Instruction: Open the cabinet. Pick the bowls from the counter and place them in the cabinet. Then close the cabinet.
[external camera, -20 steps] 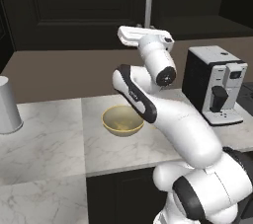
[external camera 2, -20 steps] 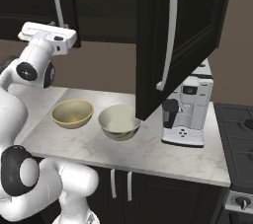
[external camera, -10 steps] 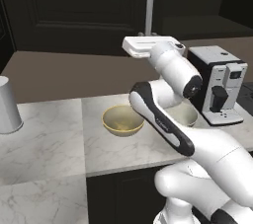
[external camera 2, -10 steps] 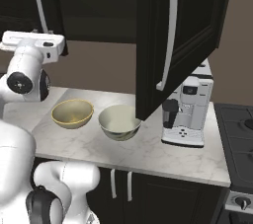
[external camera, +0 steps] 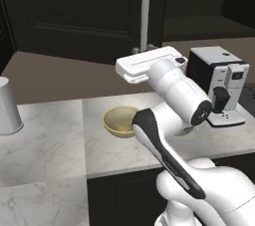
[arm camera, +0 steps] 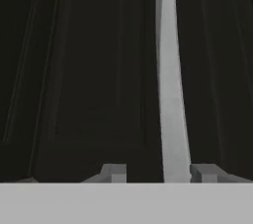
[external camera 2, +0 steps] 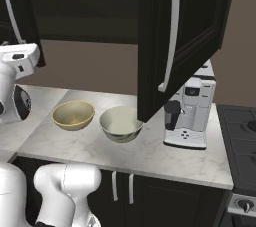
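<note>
The cabinet's left door (external camera: pixel 74 16) has a long silver bar handle (arm camera: pixel 170 94) that runs between my fingertips. My gripper (arm camera: pixel 158 173) is open around this handle (external camera: pixel 145 11), and the white hand (external camera 2: pixel 20 57) sits just below the door (external camera 2: pixel 20 16). The right door (external camera 2: pixel 185 36) stands swung open. On the counter (external camera 2: pixel 150 156) a tan-yellow bowl (external camera 2: pixel 73 114) and an off-white bowl (external camera 2: pixel 120 123) stand side by side. In the left base view the tan bowl (external camera: pixel 119 120) shows beside my arm, which hides most of the off-white one.
A coffee machine (external camera 2: pixel 190 116) stands on the counter right of the bowls, under the open right door's lower corner. A grey-white cup (external camera: pixel 7 105) stands at the far left. A stove top (external camera 2: pixel 240 131) lies beyond the counter's right end.
The left door's handle has swung outward together with my gripper, leftward in the right base view. The hand has come lower and nearer. Bowls and camera have stayed put.
</note>
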